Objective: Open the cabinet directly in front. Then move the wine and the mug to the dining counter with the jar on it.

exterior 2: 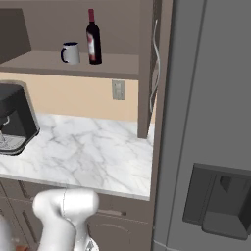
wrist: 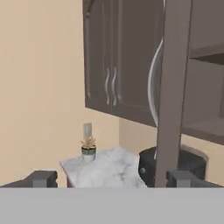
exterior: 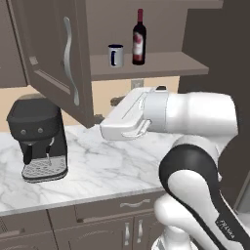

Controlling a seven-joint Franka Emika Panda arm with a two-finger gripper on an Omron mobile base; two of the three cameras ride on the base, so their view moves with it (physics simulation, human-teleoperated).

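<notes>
Cabinet (exterior: 58,58) doors swung wide; my gripper (wrist: 111,178) empty, fingers (wrist: 41,178) spread apart. Wine (exterior: 139,38) stands upright on shelf above my fingers, mug (exterior: 115,55) just beside it.

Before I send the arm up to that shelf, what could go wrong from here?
1. The wine stands tall and slim right beside the mug; reaching for either could tip the bottle off the shelf.
2. The open left cabinet door hangs out over the coffee machine, close to the arm's path; a wide swing might strike it.
3. The open gripper faces the door edge, away from the shelf, so it likely needs a big reorientation.
</notes>
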